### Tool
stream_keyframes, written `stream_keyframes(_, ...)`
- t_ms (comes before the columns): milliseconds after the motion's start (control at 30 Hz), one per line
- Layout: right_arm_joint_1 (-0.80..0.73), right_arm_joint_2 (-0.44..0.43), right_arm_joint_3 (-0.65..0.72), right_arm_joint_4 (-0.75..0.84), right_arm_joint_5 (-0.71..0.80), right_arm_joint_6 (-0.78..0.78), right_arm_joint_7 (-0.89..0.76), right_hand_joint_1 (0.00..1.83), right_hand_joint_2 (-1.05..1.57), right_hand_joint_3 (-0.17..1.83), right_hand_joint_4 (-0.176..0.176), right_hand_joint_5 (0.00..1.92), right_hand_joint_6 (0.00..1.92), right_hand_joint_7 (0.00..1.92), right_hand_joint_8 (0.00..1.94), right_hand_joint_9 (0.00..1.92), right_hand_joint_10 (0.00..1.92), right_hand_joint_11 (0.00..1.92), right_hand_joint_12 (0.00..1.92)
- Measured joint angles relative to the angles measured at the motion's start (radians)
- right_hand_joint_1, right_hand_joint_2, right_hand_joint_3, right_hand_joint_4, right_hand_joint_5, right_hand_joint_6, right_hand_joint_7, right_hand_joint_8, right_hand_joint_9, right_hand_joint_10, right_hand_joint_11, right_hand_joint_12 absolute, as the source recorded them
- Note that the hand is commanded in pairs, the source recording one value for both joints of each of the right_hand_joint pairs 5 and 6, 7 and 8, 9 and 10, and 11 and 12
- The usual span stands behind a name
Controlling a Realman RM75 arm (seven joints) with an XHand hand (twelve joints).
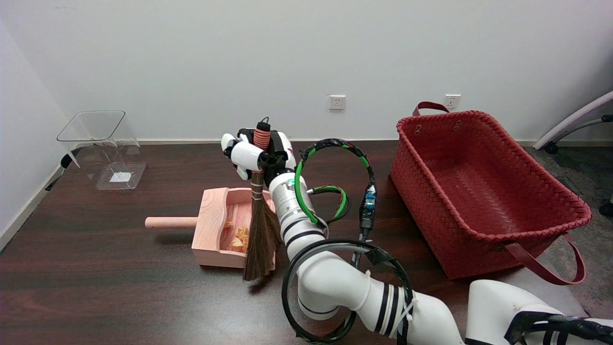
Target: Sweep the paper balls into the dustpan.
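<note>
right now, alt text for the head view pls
The robot's right hand holds a small brown broom upright by its handle, bristles at the open front of a pale wooden dustpan with paper balls inside. A red woven basket sits right, a clear container far left.

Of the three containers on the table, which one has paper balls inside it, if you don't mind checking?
The pink wooden dustpan holds the paper balls; the clear plastic bin and red woven basket show none.

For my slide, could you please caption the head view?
Right hand holds broom at dustpan containing paper balls.
</note>
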Motion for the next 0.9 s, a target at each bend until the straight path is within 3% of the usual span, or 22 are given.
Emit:
stream_keyframes(500,0.024,-0.004,-0.002,-0.018,0.004,-0.044,0.017,1.21,0.97,0.82,0.0,1.92,1.92,1.92,1.92,1.92,1.92,1.92,1.92)
stream_keyframes(900,0.011,0.045,0.002,-0.093,-0.044,-0.042,-0.152,1.19,1.04,0.72,0.0,1.92,1.92,1.92,1.92,1.92,1.92,1.92,1.92)
